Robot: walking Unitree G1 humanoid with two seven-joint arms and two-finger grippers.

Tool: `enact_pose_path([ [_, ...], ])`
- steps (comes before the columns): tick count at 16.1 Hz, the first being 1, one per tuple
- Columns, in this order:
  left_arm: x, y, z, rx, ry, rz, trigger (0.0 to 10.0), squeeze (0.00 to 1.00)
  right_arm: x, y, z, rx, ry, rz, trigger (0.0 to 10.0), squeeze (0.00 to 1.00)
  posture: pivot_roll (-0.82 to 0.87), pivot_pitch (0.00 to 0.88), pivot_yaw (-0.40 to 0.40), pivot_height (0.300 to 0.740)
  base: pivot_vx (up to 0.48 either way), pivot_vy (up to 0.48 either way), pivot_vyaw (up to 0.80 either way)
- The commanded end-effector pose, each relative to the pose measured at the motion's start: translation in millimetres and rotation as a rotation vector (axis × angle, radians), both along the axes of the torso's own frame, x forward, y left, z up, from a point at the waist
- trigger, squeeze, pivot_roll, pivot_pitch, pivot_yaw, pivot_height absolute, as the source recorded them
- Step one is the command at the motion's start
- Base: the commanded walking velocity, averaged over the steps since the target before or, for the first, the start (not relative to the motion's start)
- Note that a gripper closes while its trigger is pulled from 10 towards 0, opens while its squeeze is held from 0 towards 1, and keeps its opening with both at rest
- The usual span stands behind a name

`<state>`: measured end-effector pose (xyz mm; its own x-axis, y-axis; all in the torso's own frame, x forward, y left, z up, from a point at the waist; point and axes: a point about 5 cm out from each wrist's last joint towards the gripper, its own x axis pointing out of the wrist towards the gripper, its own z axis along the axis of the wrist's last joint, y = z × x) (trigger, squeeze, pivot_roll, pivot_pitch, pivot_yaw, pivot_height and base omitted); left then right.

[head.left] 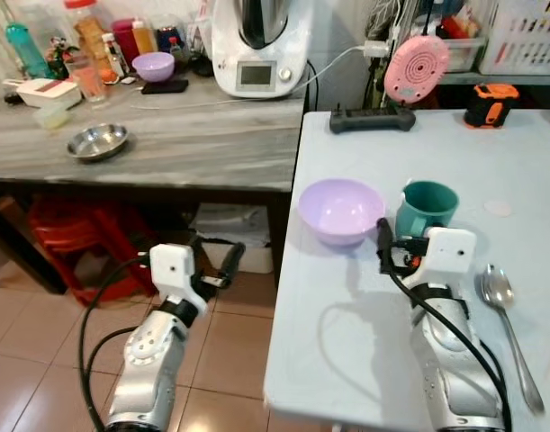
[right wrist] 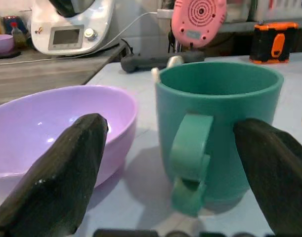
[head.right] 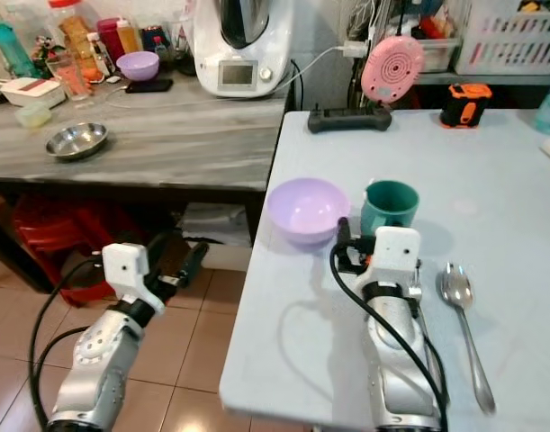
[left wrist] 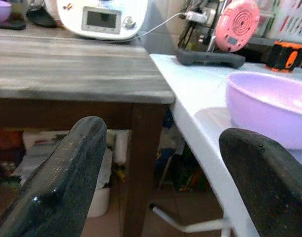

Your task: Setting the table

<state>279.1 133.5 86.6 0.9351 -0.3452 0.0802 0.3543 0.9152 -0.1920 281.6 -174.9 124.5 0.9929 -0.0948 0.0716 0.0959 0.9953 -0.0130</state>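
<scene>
Beside the lilac bowl [head.left: 340, 210] stands a teal mug [head.left: 426, 207] — right hand [right wrist: 170, 163] spread before it, spoon [head.left: 507, 319] alongside

Bright, even indoor light falls on the pale blue table [head.left: 491, 162] — soft grey shadows of the right arm and its cable lie on the tabletop just left of the arm, toward the table's near edge. The lilac bowl [right wrist: 52, 128] shows small glints. Under the wooden counter [head.left: 166, 144], left of the table, it is dim. In both wrist views the near black fingers [left wrist: 66, 182] are blurred.
</scene>
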Motion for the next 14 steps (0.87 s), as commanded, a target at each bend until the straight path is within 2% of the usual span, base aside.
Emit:
enact_pose_path([
  [1, -2.6, 2.2, -1, -0.001, 0.002, 0.003, 10.0, 0.0, 0.1, 5.4, 5, -0.031, -0.023, 0.036, 10.0, 0.0, -0.08, 0.012, 0.088, 0.74, 0.0, 0.0, 0.0],
  [6, -4.1, 2.0, -2, 0.004, 0.001, 0.0, 10.0, 0.0, -0.7, 6.8, 5, -0.037, -0.023, 0.047, 10.0, 0.0, -0.08, 0.012, 0.086, 0.74, 0.0, 0.0, 0.0],
  [10, -6.9, 4.5, 1, -0.009, -0.021, -0.021, 10.0, 0.0, -2.7, 14.8, 9, -0.077, -0.051, 0.078, 10.0, 0.0, -0.08, 0.014, 0.084, 0.74, 0.0, 0.0, 0.0],
  [13, -5.9, 6.8, 0, -0.003, -0.006, -0.03, 10.0, 0.0, -0.5, 34.4, 14, -0.133, -0.07, 0.199, 10.0, 0.0, -0.07, 0.007, 0.081, 0.74, 0.0, 0.0, 0.0],
  [14, -8.9, 6.5, -1, -0.028, -0.008, -0.077, 10.0, 0.0, 0.5, 45.1, 15, -0.183, -0.074, 0.282, 10.0, 0.0, -0.08, 0.006, 0.081, 0.74, 0.0, 0.0, 0.0],
])
